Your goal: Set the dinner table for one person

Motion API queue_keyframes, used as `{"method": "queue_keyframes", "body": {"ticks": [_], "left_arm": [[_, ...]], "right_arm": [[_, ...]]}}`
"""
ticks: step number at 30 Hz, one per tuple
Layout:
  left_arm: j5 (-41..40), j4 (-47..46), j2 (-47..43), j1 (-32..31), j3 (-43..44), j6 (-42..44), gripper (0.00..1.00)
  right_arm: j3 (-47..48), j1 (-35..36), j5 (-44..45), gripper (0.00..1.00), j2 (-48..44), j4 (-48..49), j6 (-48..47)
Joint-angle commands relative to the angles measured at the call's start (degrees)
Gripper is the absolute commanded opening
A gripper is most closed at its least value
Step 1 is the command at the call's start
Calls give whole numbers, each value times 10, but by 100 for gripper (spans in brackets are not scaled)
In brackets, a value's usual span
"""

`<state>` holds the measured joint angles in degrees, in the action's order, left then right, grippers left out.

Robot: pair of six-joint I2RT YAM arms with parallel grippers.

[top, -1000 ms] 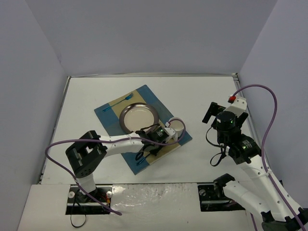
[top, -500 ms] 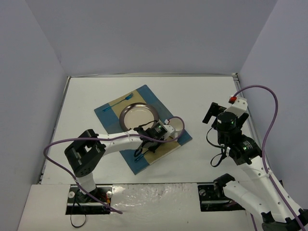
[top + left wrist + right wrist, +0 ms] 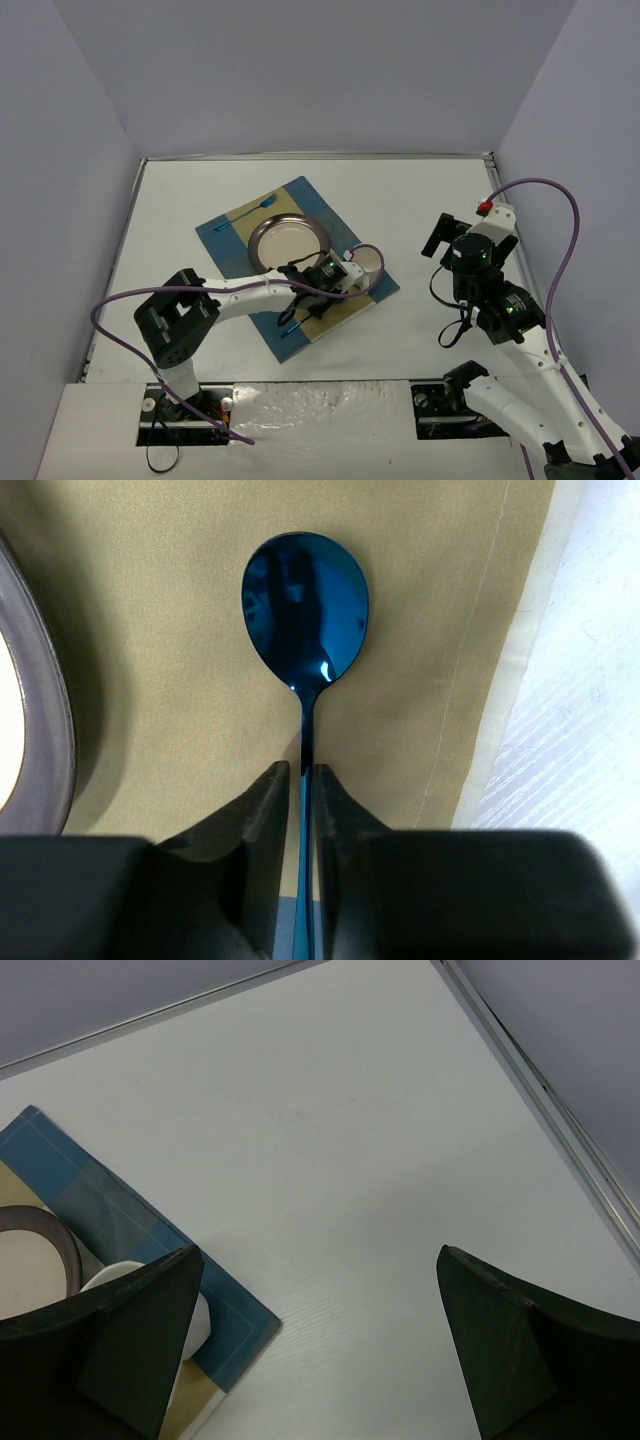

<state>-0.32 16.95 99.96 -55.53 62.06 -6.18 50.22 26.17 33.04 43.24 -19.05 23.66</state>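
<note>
The left arm stretches from its base low across the dinner table point(image 3: 420, 190), forearm nearly level, wrist bent down over the near right part of the blue-and-tan striped placemat point(image 3: 228, 240). The left gripper point(image 3: 303, 780) has its fingers point(image 3: 262, 802) drawn narrow, just opening around the handle of a blue spoon point(image 3: 305, 605). The spoon lies flat on a tan stripe, just right of the metal-rimmed plate point(image 3: 290, 243). A white cup point(image 3: 371, 262) stands at the mat's right corner, and a blue fork point(image 3: 246, 213) lies left of the plate. The right arm is raised with its elbow folded. The right gripper point(image 3: 318, 1255) hangs spread wide and empty above the bare white tabletop, well apart from the mat.
</note>
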Motion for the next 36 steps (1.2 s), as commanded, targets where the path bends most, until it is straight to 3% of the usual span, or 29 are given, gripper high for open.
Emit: {"method": "queue_keyframes", "body": {"ticks": [1, 7, 11, 15, 17, 20, 24, 28, 36], "left_arm": [[-6, -15, -15, 3, 6, -4, 19], [-18, -7, -37, 3, 11, -4, 41], [-29, 11, -86, 4, 27, -16, 50], [-65, 20, -165, 11, 36, -37, 64], [-101, 28, -219, 27, 33, -48, 80], [-149, 51, -309, 80, 21, -70, 91], [-201, 93, -400, 150, 2, -84, 97], [-246, 145, -506, 212, -14, -93, 97], [-378, 251, -672, 247, -54, -121, 97]], "right_arm": [[0, -5, 16, 100, -4, 36, -11], [12, -5, 11, 100, -10, 35, -16], [26, -4, 9, 100, -15, 34, -29], [45, -5, 10, 100, -18, 34, -51], [55, -5, 18, 100, -20, 33, -59], [61, -5, 36, 100, -30, 32, -75], [62, -3, 41, 100, -50, 32, -105], [54, -1, 49, 100, -81, 33, -121], [28, 13, 40, 100, -121, 36, -149]]}}
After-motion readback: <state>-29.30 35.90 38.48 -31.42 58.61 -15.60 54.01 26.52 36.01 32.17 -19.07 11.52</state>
